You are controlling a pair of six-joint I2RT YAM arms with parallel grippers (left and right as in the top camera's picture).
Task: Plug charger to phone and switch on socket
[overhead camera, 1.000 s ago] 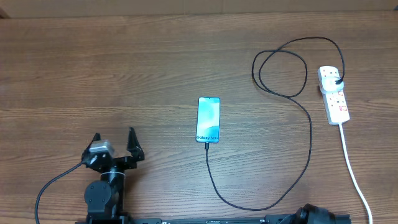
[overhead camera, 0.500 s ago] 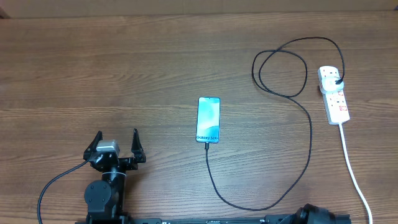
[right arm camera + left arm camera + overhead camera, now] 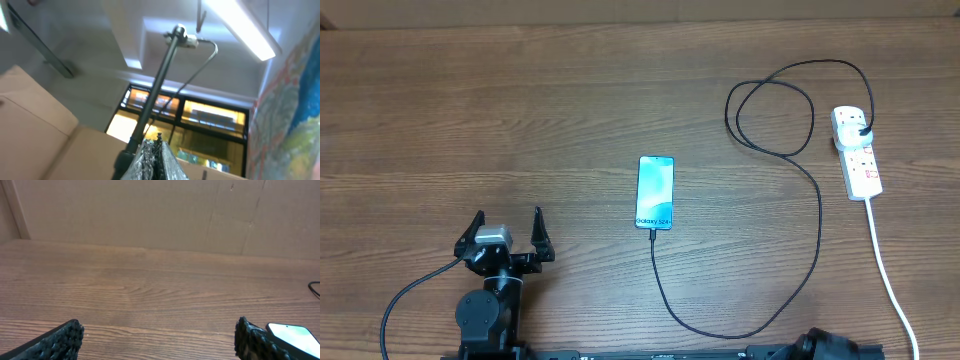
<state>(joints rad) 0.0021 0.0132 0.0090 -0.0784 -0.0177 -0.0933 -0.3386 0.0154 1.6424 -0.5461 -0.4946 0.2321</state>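
Note:
The phone (image 3: pixel 656 191) lies in the middle of the table, its light-blue screen lit; its corner also shows in the left wrist view (image 3: pixel 295 336). The thin black charger cable (image 3: pixel 817 230) runs from the phone's near end, loops right and up, and ends in a white plug (image 3: pixel 861 132) seated in the white socket strip (image 3: pixel 857 152) at the right. My left gripper (image 3: pixel 508 229) is open and empty, low at the front left, well left of the phone. My right gripper (image 3: pixel 157 150) is shut, empty and pointing up at the ceiling; only its base shows at the overhead view's bottom edge.
The strip's thick white cord (image 3: pixel 886 270) runs down to the front right edge. A cardboard wall (image 3: pixel 160 215) stands behind the table. The wooden table (image 3: pixel 520 110) stretches left and back.
My left gripper shifted a little to the right between one second ago and half a second ago, then stayed still. Phone, cable and socket have not moved.

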